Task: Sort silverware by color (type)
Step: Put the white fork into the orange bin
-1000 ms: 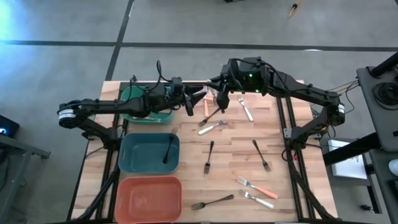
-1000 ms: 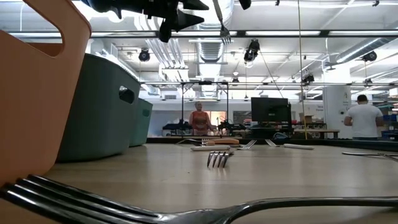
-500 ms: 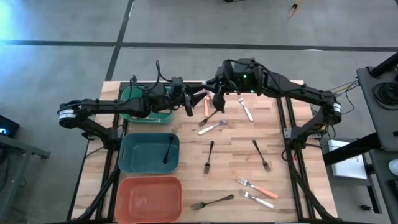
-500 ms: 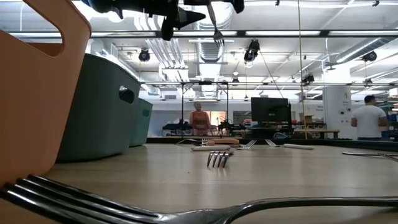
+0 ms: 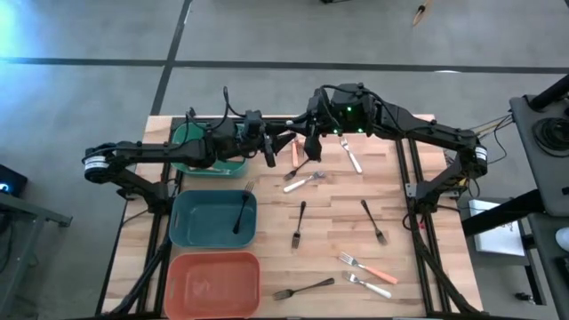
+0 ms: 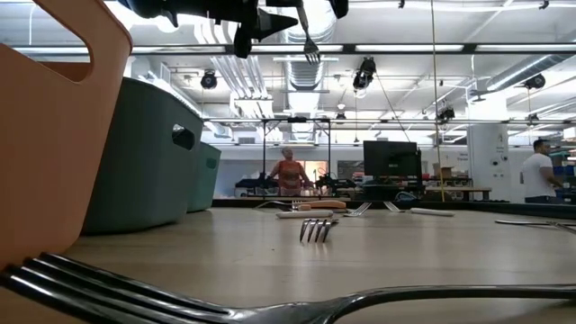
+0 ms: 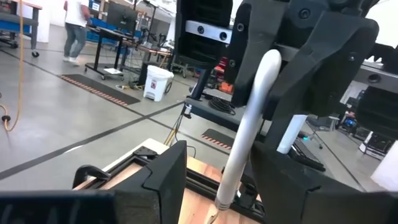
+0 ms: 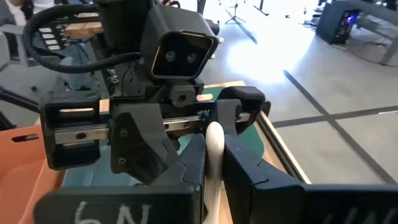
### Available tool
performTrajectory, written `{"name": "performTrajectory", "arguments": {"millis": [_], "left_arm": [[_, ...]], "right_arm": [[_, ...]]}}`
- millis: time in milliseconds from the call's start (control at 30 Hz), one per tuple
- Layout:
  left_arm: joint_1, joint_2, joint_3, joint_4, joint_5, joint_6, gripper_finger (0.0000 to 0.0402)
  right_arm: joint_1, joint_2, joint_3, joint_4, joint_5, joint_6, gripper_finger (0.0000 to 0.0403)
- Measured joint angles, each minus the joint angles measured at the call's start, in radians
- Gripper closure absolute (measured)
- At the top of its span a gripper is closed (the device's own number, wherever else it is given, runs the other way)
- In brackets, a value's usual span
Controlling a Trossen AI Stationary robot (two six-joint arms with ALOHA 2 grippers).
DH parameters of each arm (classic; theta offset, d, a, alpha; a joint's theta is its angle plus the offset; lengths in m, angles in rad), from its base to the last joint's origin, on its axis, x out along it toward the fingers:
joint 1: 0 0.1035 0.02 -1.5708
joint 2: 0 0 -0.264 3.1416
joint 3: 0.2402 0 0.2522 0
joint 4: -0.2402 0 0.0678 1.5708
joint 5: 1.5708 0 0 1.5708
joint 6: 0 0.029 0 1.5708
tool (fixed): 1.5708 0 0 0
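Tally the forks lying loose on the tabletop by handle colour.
Black forks: 4
White-handled forks: 3
Orange-handled forks: 2
Total: 9
Left out: white-handled fork in the right gripper, black fork in the teal bin.

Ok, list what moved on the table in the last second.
The right gripper, shut on a white-handled metal fork, carried it leftward toward the open left gripper, which held its place beside the green plastic bin. The forks lying on the wooden table and the teal bin stayed put.
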State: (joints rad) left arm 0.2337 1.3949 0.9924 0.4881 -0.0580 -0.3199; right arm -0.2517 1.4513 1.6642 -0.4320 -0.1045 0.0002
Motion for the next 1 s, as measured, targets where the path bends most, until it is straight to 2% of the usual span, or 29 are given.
{"name": "performTrajectory", "arguments": {"millis": [300,567,1000], "left_arm": [[0.0,0.0,0.0,0.0,0.05,0.003,0.0299],[0.0,0.0,0.004,-0.011,0.1,0.012,0.0384],[0.001,0.002,0.009,-0.036,0.125,-0.001,0.039]], "right_arm": [[0.003,0.0,0.0,0.0,-0.001,-0.002,0.0381],[0.003,0.014,0.0,-0.004,-0.009,0.005,0.0381],[0.004,0.034,0.002,-0.008,-0.006,0.043,0.0381]]}}
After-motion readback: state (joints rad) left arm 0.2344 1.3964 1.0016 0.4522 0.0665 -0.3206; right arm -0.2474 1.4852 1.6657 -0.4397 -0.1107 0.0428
